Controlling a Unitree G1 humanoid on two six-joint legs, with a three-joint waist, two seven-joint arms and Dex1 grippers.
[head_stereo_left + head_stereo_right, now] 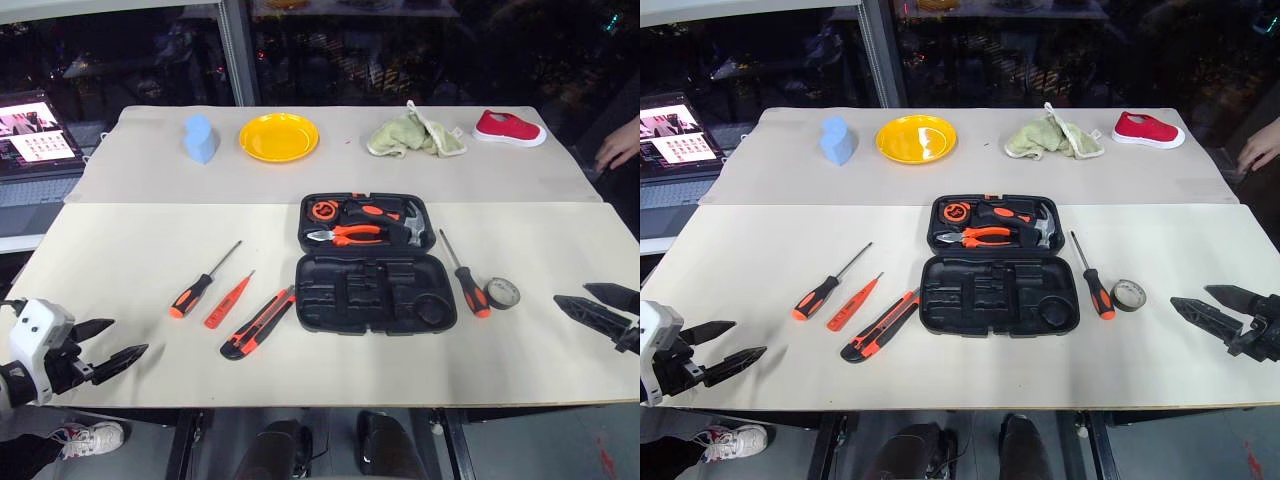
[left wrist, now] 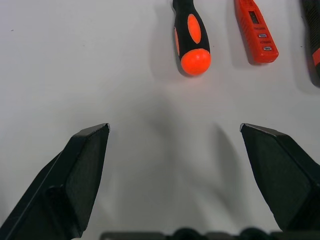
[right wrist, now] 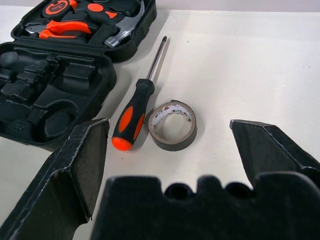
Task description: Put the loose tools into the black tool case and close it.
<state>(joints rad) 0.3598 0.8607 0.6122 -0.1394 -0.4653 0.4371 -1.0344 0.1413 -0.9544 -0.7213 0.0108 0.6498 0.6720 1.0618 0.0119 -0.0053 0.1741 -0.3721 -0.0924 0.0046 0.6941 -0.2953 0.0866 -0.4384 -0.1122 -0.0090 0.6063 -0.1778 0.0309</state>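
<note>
The black tool case lies open mid-table; its far half holds pliers, a hammer and a tape measure, its near half shows bare slots. Left of it lie a black-and-orange screwdriver, a slim orange screwdriver and a utility knife. Right of it lie another black-and-orange screwdriver and a roll of black tape. My left gripper hovers open at the near left table edge, short of the screwdriver handle. My right gripper stands open at the near right, facing the tape.
On the far table sit a blue object, a yellow plate, a green cloth and a red shoe. A laptop stands at the far left. A person's hand rests at the far right edge.
</note>
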